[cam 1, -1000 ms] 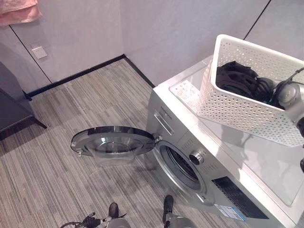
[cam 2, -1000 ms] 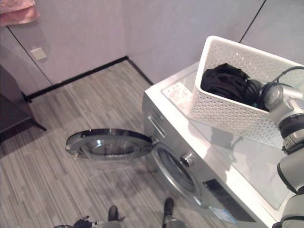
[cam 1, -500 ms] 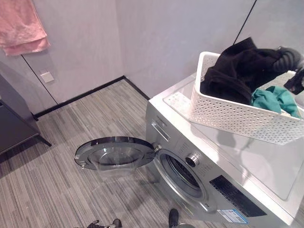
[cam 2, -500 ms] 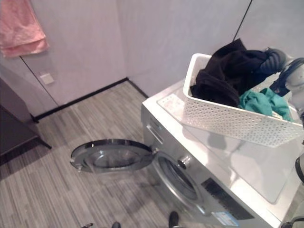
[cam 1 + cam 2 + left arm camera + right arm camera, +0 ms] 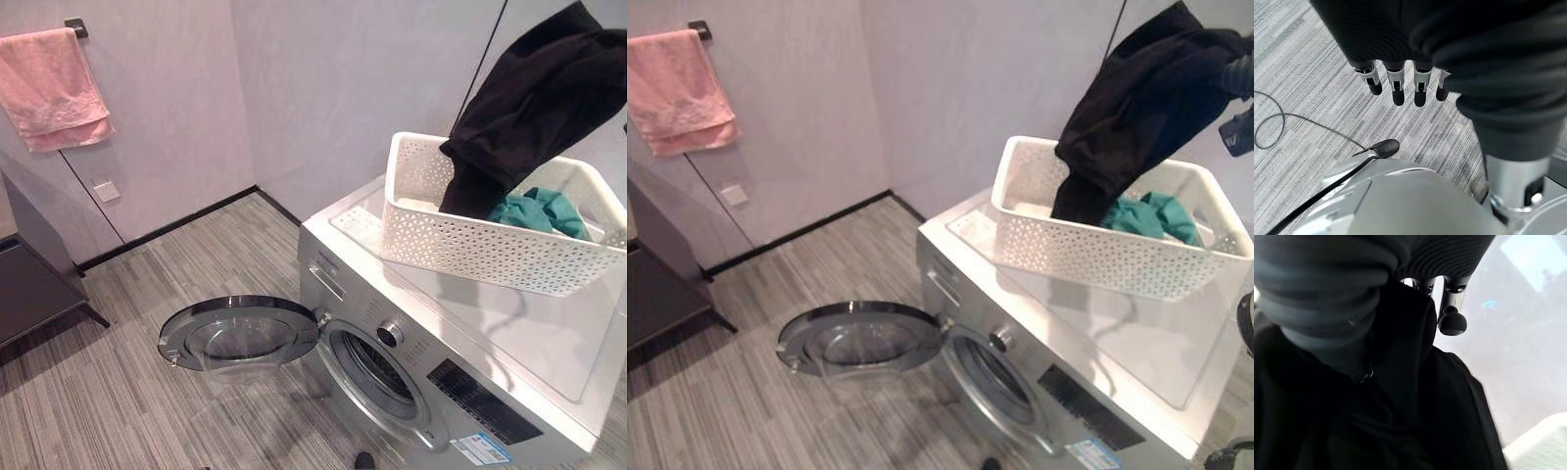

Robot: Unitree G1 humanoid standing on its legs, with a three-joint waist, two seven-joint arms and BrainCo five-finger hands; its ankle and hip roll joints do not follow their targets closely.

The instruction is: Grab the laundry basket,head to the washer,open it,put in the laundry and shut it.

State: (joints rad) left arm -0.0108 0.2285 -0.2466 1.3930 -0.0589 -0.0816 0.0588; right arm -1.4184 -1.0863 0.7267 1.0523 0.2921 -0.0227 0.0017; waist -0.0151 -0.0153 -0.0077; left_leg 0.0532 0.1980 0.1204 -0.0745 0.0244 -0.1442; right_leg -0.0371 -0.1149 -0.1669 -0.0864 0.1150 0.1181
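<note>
The white perforated laundry basket (image 5: pixel 470 245) stands on top of the silver washer (image 5: pixel 490 323). A black garment (image 5: pixel 529 108) hangs high above the basket, its lower end still reaching inside. My right hand (image 5: pixel 1236 76), at the view's right edge, is shut on its top; in the right wrist view the cloth (image 5: pixel 1400 396) runs in under the fingers (image 5: pixel 1452 320). A teal garment (image 5: pixel 544 211) lies in the basket. The washer's round door (image 5: pixel 240 333) is swung wide open to the left of the drum opening (image 5: pixel 377 370). My left hand (image 5: pixel 1396 83) hangs open above the floor.
A pink towel (image 5: pixel 54 88) hangs on the wall at the far left, with a wall socket (image 5: pixel 106 189) below it. A dark piece of furniture (image 5: pixel 29 284) stands at the left edge. Striped grey floor lies around the open door.
My right hand has lifted the black garment up out of the basket, uncovering the teal one. The camera has tilted upward, so the whole scene sits lower.
</note>
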